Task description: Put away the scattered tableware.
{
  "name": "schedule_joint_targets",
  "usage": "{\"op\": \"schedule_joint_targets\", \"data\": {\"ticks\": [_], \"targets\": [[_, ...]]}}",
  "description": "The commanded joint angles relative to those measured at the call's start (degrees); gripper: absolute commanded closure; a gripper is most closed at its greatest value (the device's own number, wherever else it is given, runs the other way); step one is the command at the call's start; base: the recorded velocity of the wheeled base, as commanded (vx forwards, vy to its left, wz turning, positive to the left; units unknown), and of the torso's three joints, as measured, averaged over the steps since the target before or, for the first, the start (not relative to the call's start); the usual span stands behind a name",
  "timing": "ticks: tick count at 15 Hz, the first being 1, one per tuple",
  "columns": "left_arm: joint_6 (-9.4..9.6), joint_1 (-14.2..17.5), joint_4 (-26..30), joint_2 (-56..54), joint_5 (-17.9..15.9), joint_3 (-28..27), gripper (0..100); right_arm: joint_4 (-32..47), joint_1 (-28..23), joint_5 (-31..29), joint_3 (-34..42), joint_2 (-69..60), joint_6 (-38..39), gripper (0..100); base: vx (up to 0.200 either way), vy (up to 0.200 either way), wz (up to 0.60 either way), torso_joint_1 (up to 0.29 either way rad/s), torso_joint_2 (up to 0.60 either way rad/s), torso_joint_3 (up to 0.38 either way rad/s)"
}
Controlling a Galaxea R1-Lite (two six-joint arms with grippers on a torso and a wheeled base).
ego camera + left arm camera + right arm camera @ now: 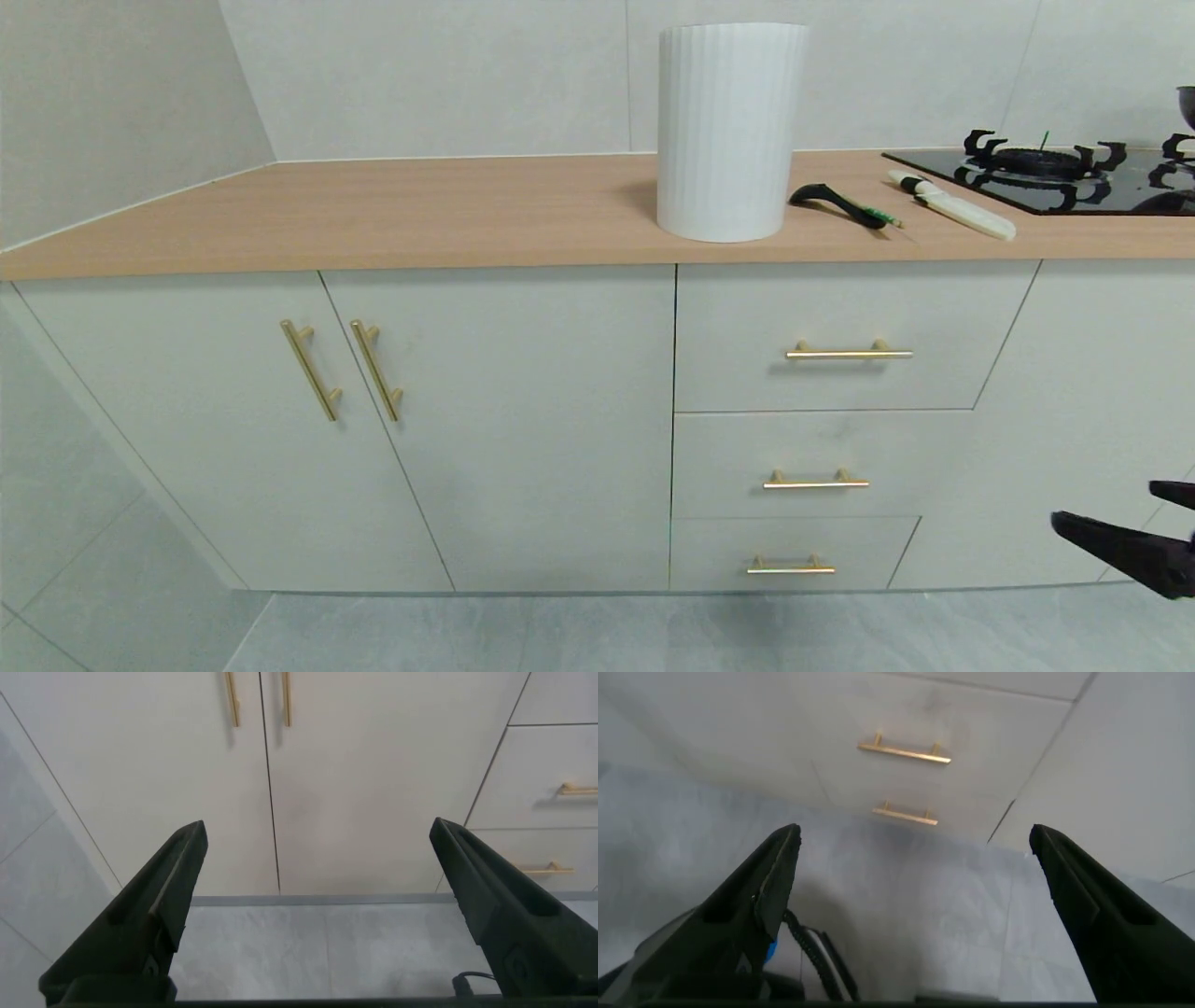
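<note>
On the wooden countertop (420,210) stands a tall white ribbed container (726,131). Just to its right lie a black-handled utensil with a green tip (838,204) and a cream-coloured knife (952,205). My right gripper (1103,504) hangs low at the right, in front of the cabinet and well below the counter; it is open and holds nothing. In its wrist view the right gripper (913,835) faces the floor and the lower drawer handles (904,753). My left gripper (316,831) is open and empty, facing the double cabinet doors (271,784) near the floor.
A black gas hob (1064,173) sits at the counter's far right. Below the counter are two doors with gold handles (341,369) and a stack of three drawers (845,353). Grey tiled floor (597,635) lies in front, and a wall closes the left corner.
</note>
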Motion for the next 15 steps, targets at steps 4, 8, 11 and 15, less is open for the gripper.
{"op": "schedule_joint_targets", "data": {"ticks": [4, 8, 11, 15], "targets": [[0.00, 0.0, 0.0, 0.0, 0.0, 0.0, 0, -7.4, 2.0, -0.4, -4.4, 21.8, -0.1, 0, 0.000, 0.000, 0.00, 0.000, 0.00, 0.000], [0.00, 0.0, 0.0, 0.1, 0.0, 0.0, 0, -13.6, 1.9, -0.4, -3.5, 29.9, 0.3, 0, 0.000, 0.000, 0.00, 0.000, 0.00, 0.000], [0.00, 0.0, 0.0, 0.0, 0.0, 0.0, 0, -19.0, 1.9, -0.4, -3.1, 36.9, 0.6, 0, 0.000, 0.000, 0.00, 0.000, 0.00, 0.000], [0.00, 0.0, 0.0, 0.1, 0.0, 0.0, 0, -33.6, 2.6, -2.5, 0.3, 48.6, 0.5, 0, 0.000, 0.000, 0.00, 0.000, 0.00, 0.000]]}}
